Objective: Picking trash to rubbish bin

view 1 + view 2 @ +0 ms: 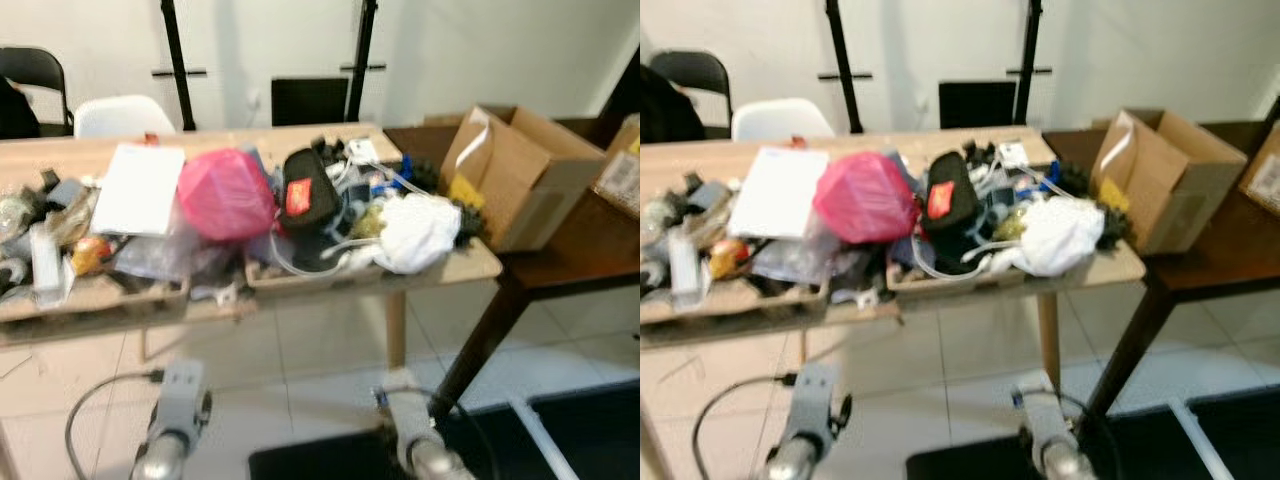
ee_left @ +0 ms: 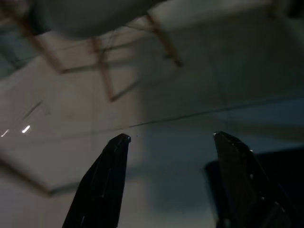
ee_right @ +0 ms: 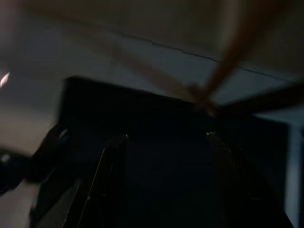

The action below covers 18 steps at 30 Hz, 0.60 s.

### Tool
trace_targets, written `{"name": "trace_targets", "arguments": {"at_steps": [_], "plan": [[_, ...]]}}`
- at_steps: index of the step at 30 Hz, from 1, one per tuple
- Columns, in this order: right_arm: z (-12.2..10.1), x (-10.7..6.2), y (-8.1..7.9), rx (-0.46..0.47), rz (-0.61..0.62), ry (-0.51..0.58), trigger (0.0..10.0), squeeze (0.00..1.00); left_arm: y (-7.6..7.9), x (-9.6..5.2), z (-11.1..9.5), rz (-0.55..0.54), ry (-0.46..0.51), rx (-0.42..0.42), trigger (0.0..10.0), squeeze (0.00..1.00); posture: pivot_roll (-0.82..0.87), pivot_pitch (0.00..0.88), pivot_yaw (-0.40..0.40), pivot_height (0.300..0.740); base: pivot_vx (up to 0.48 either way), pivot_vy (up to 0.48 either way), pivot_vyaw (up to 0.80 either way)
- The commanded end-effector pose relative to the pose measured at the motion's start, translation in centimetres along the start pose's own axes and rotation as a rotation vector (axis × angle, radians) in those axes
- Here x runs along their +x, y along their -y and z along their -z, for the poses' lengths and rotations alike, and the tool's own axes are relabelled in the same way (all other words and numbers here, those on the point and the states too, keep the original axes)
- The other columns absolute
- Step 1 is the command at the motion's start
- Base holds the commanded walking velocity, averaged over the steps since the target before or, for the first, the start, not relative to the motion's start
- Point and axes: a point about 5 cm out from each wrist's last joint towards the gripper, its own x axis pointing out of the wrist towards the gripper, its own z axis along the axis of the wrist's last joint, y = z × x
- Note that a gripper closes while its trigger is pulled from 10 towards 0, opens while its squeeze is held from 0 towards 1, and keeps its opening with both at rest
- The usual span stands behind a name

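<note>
Pale floor tiles (image 1: 320,370) are running under a long wooden table (image 1: 470,268) that is carrying a heap of clutter, and the robot is standing a little back from it with both arms hanging low. Its left gripper (image 2: 171,142) is pointing down at the tiles with its two black fingers spread wide apart and nothing between them; the table legs are showing beyond its tips. Its right gripper (image 3: 166,137) is likewise hanging with fingers parted and empty, over a dark mat (image 1: 400,450) on the floor.

All the trash is lying well above and ahead of both grippers. A pink plastic bag (image 1: 226,193) is sitting up and forward of the left gripper, beside a white sheet (image 1: 138,187) and crumpled clear wrapping (image 1: 160,255). A black pouch with a red label (image 1: 305,190) and a white crumpled bag (image 1: 418,231) are lying up and forward of the right gripper, the white bag near the table's front edge. An open cardboard box (image 1: 525,175) is resting further out on the right gripper's side, on a darker table (image 1: 590,250). No rubbish bin can be made out.

Judging from this, the task is sitting at its approach stage: nothing is being held and no piece has been singled out. The next move is probably calling for stepping closer, raising one arm to table height and choosing a loose, soft item such as the white bag, which looks easiest to pinch at a fold.
</note>
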Motion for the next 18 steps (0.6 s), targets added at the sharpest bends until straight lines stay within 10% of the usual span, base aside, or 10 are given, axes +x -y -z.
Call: {"name": "trace_targets", "arguments": {"at_steps": [1,18], "plan": [[0.20,-0.02,-0.05,0.004,-0.002,-0.013,10.0,0.00,-0.07,-0.46,1.00,-0.009,-0.036,-0.014,10.0,0.00,0.02,0.038,-0.020,0.740,0.000,0.000,0.80],[0.37,-0.13,0.29,0.059,0.023,-0.002,10.0,0.00,0.15,-0.47,1.08,-0.004,-0.043,-0.014,10.0,0.00,0.01,0.042,-0.009,0.740,0.000,0.000,0.61]]}}
